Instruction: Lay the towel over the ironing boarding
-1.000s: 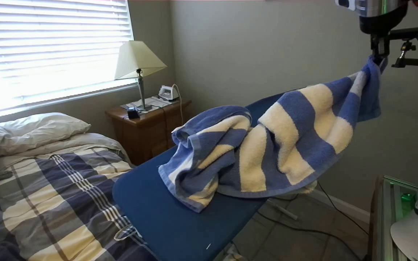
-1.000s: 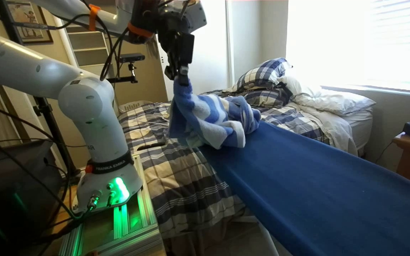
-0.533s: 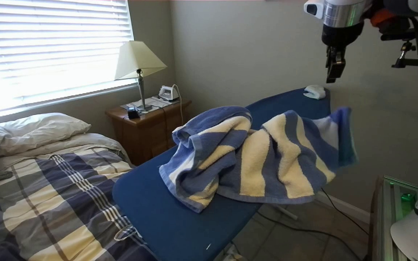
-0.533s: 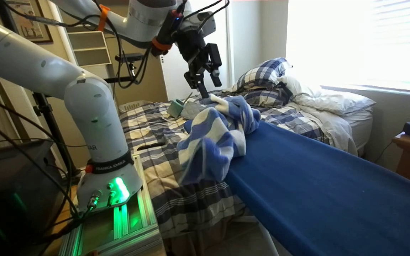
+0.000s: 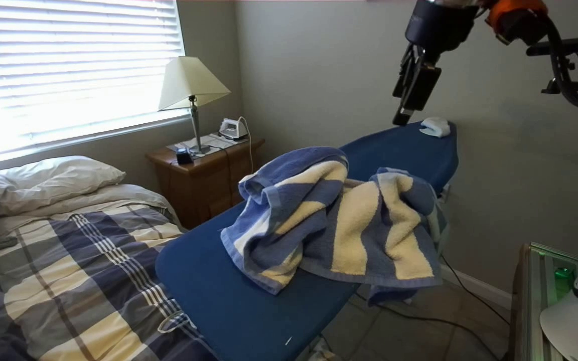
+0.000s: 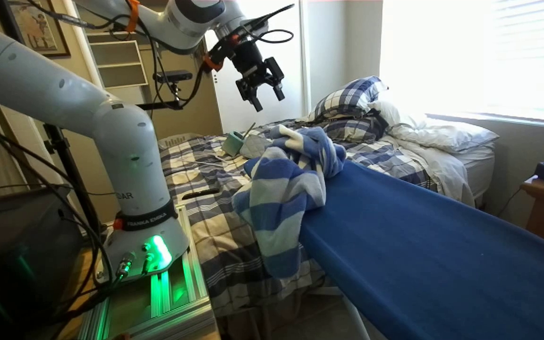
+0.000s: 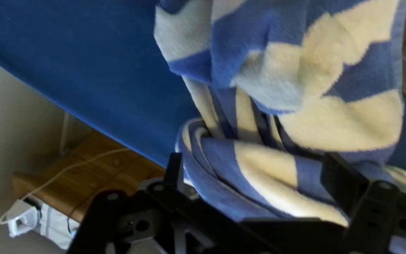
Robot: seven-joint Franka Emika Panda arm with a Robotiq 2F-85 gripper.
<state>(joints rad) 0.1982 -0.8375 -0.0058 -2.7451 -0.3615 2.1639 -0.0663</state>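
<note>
Blue and cream stripes mark the towel [image 5: 356,225], which lies bunched in folds across the ironing boarding [image 5: 264,321], a long solid-blue board. In an exterior view one end of the towel [image 6: 279,236] hangs down past the board's side edge. My gripper [image 6: 269,102] is above and apart from the towel, jaws spread with nothing between them. In the wrist view the fingers [image 7: 344,183] stand wide, and towel folds [image 7: 266,169] show beyond the gap. The board's blue cover [image 7: 100,70] stretches away beside the towel there.
A plaid-covered bed [image 5: 93,281] adjoins the board. A wooden nightstand [image 5: 198,185] holds a lamp [image 5: 193,85] and an iron [image 5: 233,129]. A small white item [image 5: 435,127] rests at the board's far end. Cables [image 5: 419,317] run across the floor.
My gripper has opened and let go of the towel's raised end, which has fallen and now hangs over the board's side. The arm has swung away from that end and tilted.
</note>
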